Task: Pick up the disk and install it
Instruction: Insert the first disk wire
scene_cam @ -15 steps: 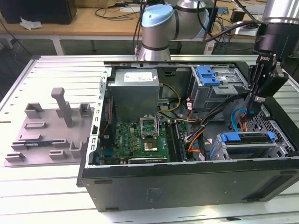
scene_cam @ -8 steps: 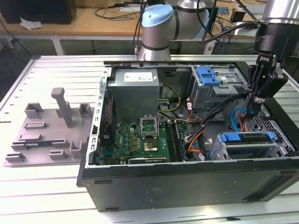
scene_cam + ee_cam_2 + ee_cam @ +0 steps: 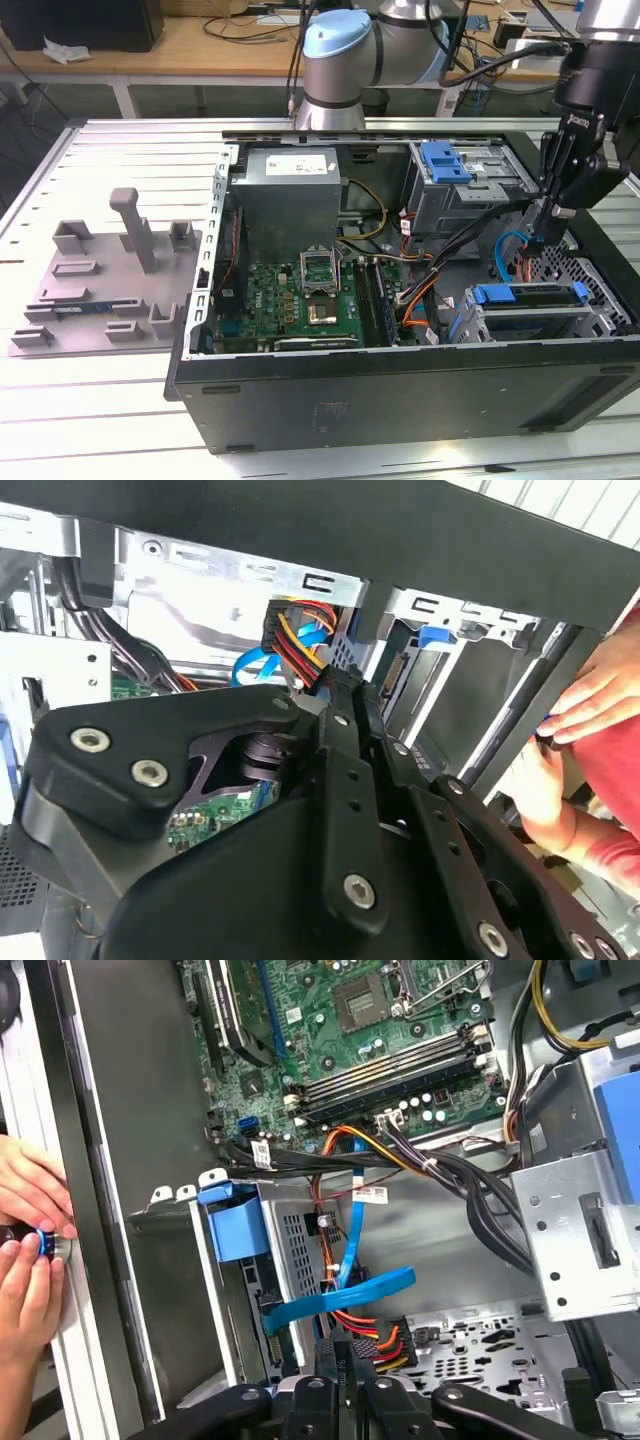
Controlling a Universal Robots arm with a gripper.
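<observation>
Matt black sheet metal and blue plastic mark the opened black metal computer case.
Its inner cages are bare, dull silver metal. The flat silver metal disk is edged in smooth blue plastic. The green circuit board has a faint sheen. The matt black gripper carries bright metal screw heads. The flat blue plastic cable looks glossy, and the ribbed surface is pale, smooth metal.

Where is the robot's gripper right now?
In the exterior view the gripper hangs inside the open computer case at the exterior view's right, just above the disk in its blue frame.
</observation>
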